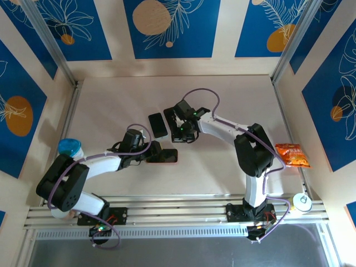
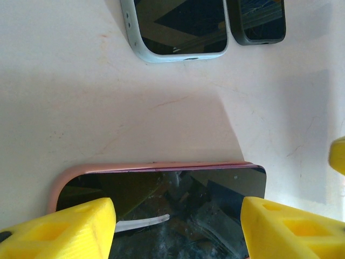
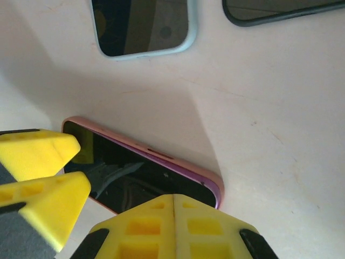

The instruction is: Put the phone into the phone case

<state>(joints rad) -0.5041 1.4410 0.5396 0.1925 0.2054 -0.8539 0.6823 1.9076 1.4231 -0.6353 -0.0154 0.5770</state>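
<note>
Showing pale table [image 1: 111, 105] inside blue-patterned walls [image 1: 172, 28], snack bag [image 1: 293, 154] at right edge; crowding pink-cased phone [image 2: 205, 189]: left gripper [image 2: 178, 221] spread, right gripper [image 3: 173, 226] closed.

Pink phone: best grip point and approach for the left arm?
Likely the two long side edges, near mid-length, coming straight down. The pink phone lies flat and screen-up on the table, so only its thin rim offers opposing faces. The left gripper, open, is over it.
</note>
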